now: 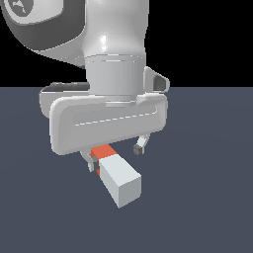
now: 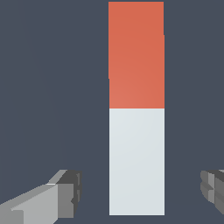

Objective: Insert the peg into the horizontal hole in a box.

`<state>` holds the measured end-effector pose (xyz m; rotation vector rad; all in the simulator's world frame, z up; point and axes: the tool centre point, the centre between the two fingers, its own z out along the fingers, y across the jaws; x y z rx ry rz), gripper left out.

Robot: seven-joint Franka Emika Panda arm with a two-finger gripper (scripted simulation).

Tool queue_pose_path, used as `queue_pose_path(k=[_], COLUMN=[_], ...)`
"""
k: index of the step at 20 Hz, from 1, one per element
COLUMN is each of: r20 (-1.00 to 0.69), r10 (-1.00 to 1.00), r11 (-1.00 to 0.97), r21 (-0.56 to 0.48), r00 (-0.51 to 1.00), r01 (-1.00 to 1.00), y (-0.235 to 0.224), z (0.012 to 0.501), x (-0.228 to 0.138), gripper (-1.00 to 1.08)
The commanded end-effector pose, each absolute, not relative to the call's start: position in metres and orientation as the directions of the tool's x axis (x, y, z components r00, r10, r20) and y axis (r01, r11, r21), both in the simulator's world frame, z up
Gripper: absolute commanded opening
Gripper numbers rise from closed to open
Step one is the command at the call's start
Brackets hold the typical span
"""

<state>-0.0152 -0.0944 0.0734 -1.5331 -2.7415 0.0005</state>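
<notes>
Grasp step: end effector (image 2: 140,192) wide open, hovering above peg (image 2: 137,131) white half, fingers (image 2: 65,194) at 3 and 9 o'clock, holding nothing. Next: lower around peg, then close squarely.

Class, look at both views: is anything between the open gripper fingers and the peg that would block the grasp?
Nothing visible does. The peg lies below the two fingers of the gripper, with bare floor either side.

Peg (image 2: 136,109) below open hand (image 2: 142,192) fingers
</notes>
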Motion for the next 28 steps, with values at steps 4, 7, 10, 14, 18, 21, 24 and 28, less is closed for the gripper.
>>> queue_pose_path(k=[4, 7, 10, 14, 18, 21, 24, 28], r20=[0.000, 0.000, 0.000, 0.000, 0.000, 0.000, 0.000, 0.000], r10=[0.852, 0.851, 0.850, 0.850, 0.850, 0.850, 0.850, 0.850], r11=[0.524, 0.525, 0.526, 0.528, 0.528, 0.528, 0.528, 0.528], r21=[0.000, 0.000, 0.000, 0.000, 0.000, 0.000, 0.000, 0.000], r00=[-0.524, -0.525, -0.526, -0.528, -0.528, -0.528, -0.528, -0.528], r01=[0.852, 0.851, 0.850, 0.850, 0.850, 0.850, 0.850, 0.850], y=[-0.094, -0.094, -0.094, -0.094, -0.094, -0.094, -0.094, -0.094], z=[0.068, 0.057, 0.042, 0.027, 0.023, 0.023, 0.023, 0.023], x=[-0.015, -0.015, -0.016, -0.015, -0.014, -0.014, -0.014, -0.014], gripper=[1.00, 1.00, 1.00, 1.00, 1.00, -1.00, -1.00, -1.00])
